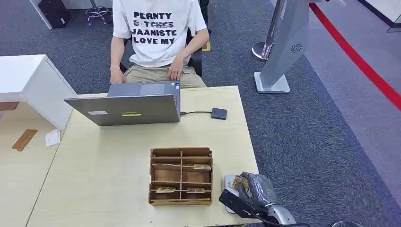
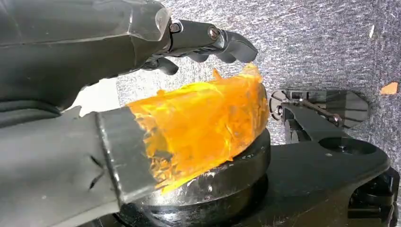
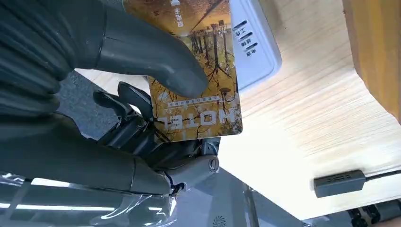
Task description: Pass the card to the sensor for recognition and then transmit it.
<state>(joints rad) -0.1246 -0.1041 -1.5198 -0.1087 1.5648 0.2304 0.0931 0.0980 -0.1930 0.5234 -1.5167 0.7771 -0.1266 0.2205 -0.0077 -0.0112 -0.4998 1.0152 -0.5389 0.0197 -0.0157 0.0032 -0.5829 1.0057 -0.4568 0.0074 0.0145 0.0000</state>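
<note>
My right hand (image 1: 247,195) is at the table's near right corner, beside the wooden card box. Between its thumb and fingers it pinches a golden card (image 3: 203,101) printed with trees and the word HOTEL. The card (image 1: 240,181) lies over the edge of a small white sensor pad (image 3: 257,45) that rests flat on the table (image 1: 229,179). Whether the card touches the pad I cannot tell. My left hand (image 2: 156,109) hangs over grey carpet, its thumb wrapped in orange tape, its fingers apart and nothing in it.
A wooden slotted box (image 1: 181,152) with a few cards stands left of the sensor. At the far side are a grey laptop (image 1: 127,106), a small dark dongle (image 1: 218,113) on a cable, and a seated person (image 1: 156,38). A grey kiosk stand (image 1: 279,52) is on the carpet at right.
</note>
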